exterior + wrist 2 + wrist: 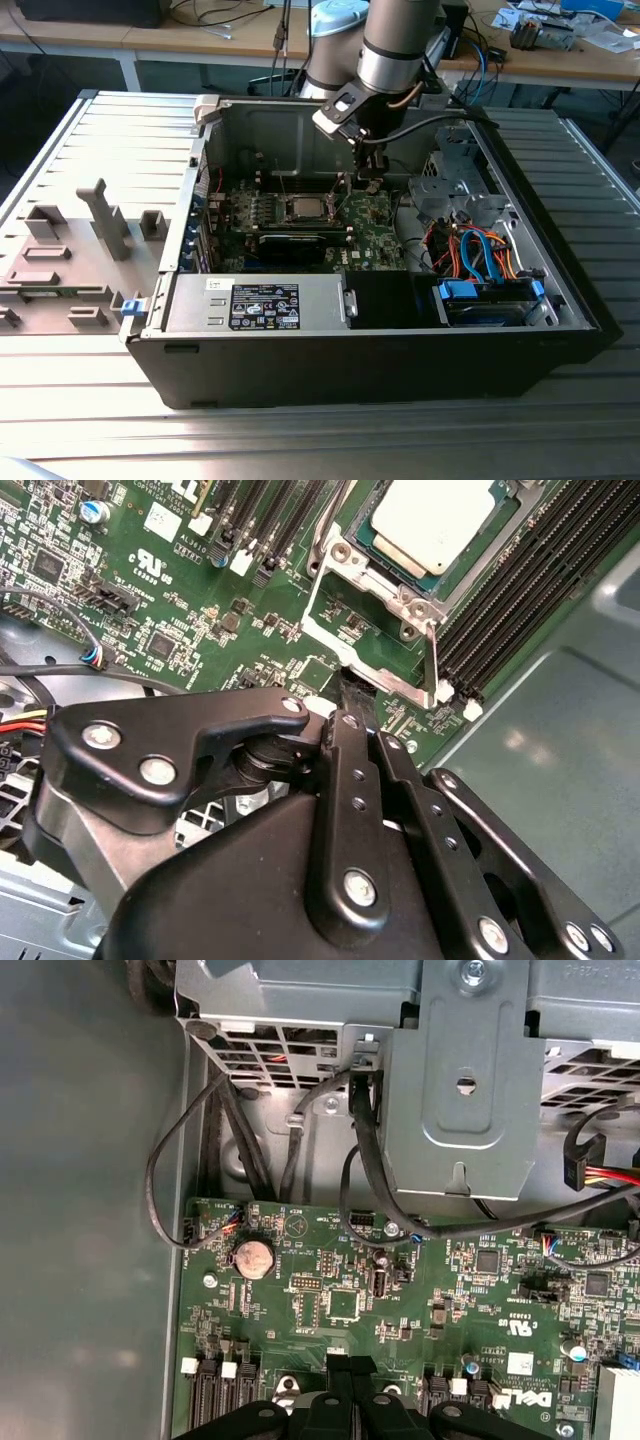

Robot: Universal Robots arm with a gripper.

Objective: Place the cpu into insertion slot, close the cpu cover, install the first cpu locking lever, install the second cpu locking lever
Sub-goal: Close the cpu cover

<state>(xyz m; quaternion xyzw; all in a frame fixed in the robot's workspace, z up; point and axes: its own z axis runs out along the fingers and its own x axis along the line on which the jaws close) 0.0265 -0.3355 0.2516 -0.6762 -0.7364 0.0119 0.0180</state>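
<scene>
Silver-grey square cpu [435, 520] seated in silver-rimmed square insertion slot [370, 575]; thin silver frame-plate cpu cover [365, 660] standing open; black fingers [348, 740] drawn narrow, tips at cover's edge.

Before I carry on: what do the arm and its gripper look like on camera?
The robot arm is a silver-grey metal cylinder with a pale blue joint cap. A black cable loops off its wrist. The gripper is matt black, built of jointed link bars fastened with round silver screws.
</scene>
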